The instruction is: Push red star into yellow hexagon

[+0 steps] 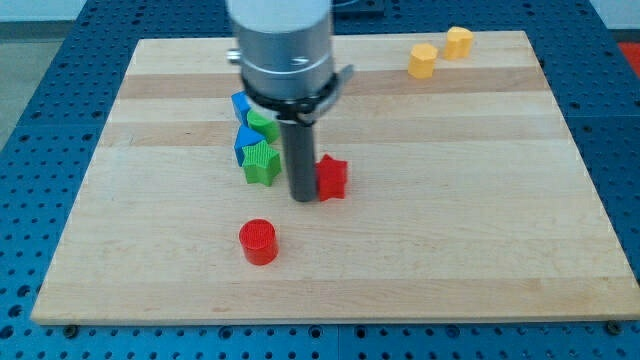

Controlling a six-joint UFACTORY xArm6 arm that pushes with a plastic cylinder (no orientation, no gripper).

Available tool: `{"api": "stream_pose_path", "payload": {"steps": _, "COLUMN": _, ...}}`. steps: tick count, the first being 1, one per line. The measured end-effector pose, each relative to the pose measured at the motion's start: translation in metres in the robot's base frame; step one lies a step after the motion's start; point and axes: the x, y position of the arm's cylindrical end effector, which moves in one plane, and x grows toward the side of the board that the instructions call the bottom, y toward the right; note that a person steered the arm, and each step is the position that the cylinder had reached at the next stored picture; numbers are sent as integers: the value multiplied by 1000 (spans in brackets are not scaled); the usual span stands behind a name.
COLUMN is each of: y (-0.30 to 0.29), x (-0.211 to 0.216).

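The red star (332,177) lies near the middle of the wooden board. My tip (302,198) rests right against the star's left side. Two yellow blocks sit at the view's top right: a yellow hexagon (423,60) and a second yellow block (458,42) just to its upper right. Both are far from the star, up and to the right.
A green star (262,162) sits just left of my tip. Above it lie a blue block (246,141), a green block (264,125) and another blue block (241,105), partly hidden by the arm. A red cylinder (258,241) stands lower left. The board's top edge (500,33) runs by the yellow blocks.
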Motion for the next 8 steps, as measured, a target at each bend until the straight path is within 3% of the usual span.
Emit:
{"api": "stream_pose_path", "payload": {"steps": 2, "y": 21, "x": -1}}
{"api": "stream_pose_path", "payload": {"steps": 5, "y": 58, "x": -60}}
{"api": "stream_pose_path", "payload": {"steps": 8, "y": 77, "x": -52}}
